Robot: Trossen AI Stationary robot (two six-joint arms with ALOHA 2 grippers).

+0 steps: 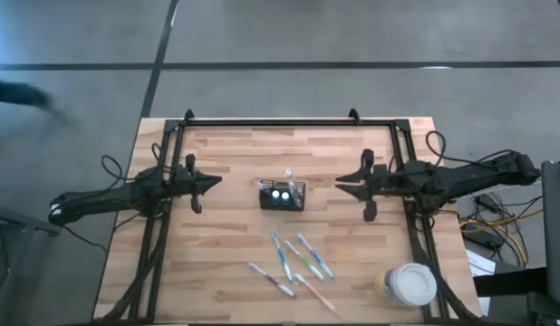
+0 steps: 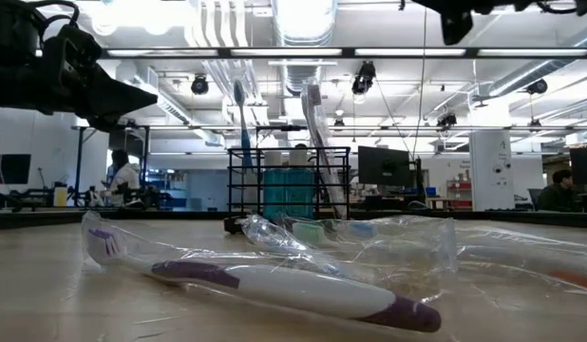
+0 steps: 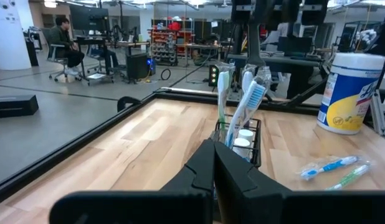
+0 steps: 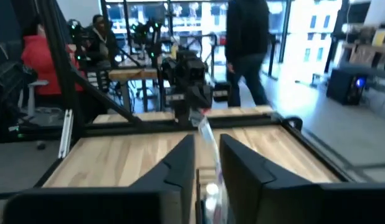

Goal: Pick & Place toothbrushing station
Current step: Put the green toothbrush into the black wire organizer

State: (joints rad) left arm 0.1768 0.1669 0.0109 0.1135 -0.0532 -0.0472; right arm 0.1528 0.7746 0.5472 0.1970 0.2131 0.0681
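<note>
**With brushes already upright in the caddy, both arms hang back at the bench sides**

While you read the scene, start with the bench [image 1: 226, 172]: its middle is kept for the work, and its near edge serves as the supply row.

Your left arm reaches in from the left edge, and the left gripper [image 1: 210, 180] has its fingers pressed together with nothing between them. It points at the station from well apart, which reads as a waiting pose that leaves the middle free.

Your right arm comes from the right edge. The right gripper [image 1: 345, 183] shows a narrow gap between its fingers in the wrist view, with a clear-wrapped brush standing in line with that gap. I cannot tell whether the fingers touch it or have just let go.

The white-lidded tub [image 1: 412, 282] sits at the near right corner, out of both arms' paths.

The toothbrushing station [image 1: 282, 196] stands at the bench's middle, between the two grippers, so either can reach it. Brushes stand upright in its compartments, heads up.

Loose toothbrushes [image 1: 294, 263], some in clear wrap, lie scattered toward the near edge, likely still to be placed.
</note>
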